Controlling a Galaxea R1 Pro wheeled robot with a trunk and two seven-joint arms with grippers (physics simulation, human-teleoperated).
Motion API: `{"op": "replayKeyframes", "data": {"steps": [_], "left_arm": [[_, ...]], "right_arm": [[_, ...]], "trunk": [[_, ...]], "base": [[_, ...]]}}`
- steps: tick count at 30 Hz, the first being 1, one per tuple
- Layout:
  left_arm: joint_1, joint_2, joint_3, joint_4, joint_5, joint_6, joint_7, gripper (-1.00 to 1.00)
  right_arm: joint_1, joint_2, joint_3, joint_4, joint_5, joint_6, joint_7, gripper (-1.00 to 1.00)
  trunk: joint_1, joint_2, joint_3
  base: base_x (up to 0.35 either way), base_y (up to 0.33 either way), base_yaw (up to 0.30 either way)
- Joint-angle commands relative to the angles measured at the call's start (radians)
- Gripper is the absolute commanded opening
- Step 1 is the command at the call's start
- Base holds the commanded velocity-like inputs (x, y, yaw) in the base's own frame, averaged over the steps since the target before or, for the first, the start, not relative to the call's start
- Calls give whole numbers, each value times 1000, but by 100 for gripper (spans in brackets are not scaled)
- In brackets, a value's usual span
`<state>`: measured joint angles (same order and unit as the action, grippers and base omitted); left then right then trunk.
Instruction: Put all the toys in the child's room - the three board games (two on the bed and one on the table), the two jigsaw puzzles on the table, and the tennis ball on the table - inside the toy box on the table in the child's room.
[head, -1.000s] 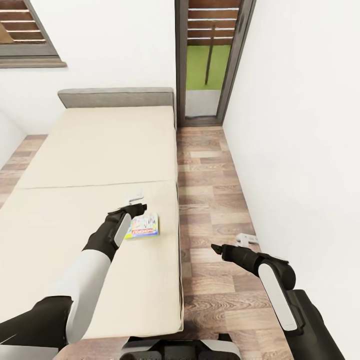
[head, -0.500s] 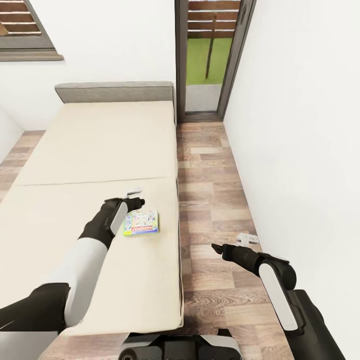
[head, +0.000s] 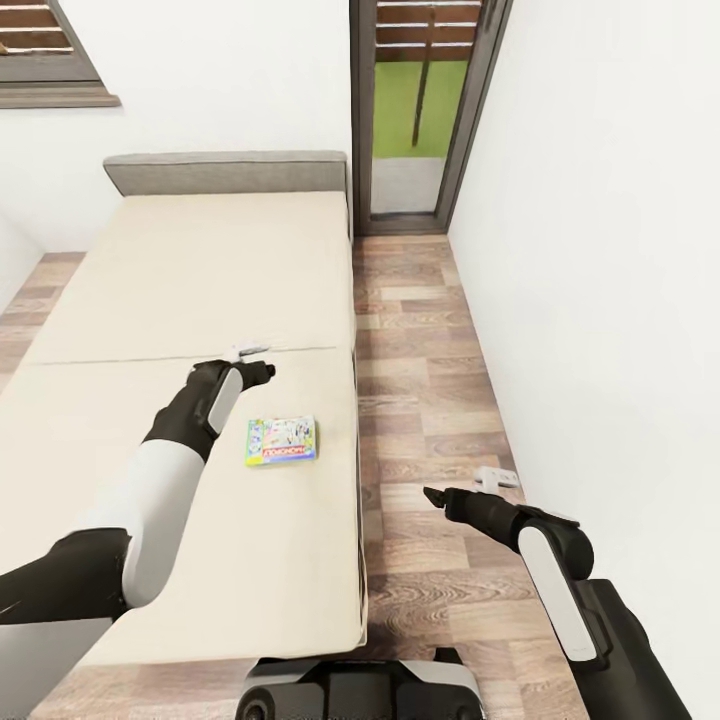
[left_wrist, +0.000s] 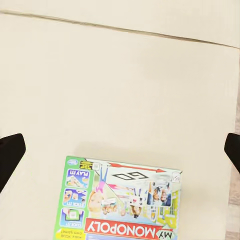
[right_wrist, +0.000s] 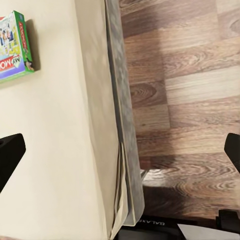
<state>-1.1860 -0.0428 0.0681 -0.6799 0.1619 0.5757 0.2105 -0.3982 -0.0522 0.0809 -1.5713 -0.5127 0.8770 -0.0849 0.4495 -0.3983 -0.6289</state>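
Board game (head: 282, 441) flat on bed (head: 200, 290), near wide-spread left claw (head: 262, 371)

Robot with glossy black-and-white jointed arms (head: 165, 470), white forearm panels, black grippers, and a dark grey wheeled base (head: 360, 690).

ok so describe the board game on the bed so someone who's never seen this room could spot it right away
Start at the wide beige bed with the grey headboard, left of the wood floor. On its near half, close to the floor-side edge, lies the board game, a small flat box just short of the left gripper. Its bright green, white and red cartoon cover reading MONOPOLY is the one colourful thing on the plain mattress.
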Motion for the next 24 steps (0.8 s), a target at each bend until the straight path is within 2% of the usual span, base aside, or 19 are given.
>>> {"op": "replayKeyframes", "data": {"steps": [1, 12, 20, 24], "left_arm": [[-5, 0, 2, -1, 10, 2, 12, 100], [-45, -8, 2, 20, 11, -4, 21, 100], [-50, -12, -1, 44, 10, -8, 20, 100], [-50, -12, -5, 100, 8, -28, 20, 100]], "right_arm": [[-1, -4, 0, 1, -13, 3, -7, 100], [-1, -14, -55, 24, -23, 22, -4, 100], [-1, -12, -66, 60, -24, 41, -4, 100], [-1, -13, -69, 75, -24, 46, -4, 100]], "trunk": [[0, -2, -3], [0, -2, -21], [0, -2, -34], [0, -2, -41]], "base": [[0, 0, 0], [0, 0, 0], [0, 0, 0], [0, 0, 0]]}}
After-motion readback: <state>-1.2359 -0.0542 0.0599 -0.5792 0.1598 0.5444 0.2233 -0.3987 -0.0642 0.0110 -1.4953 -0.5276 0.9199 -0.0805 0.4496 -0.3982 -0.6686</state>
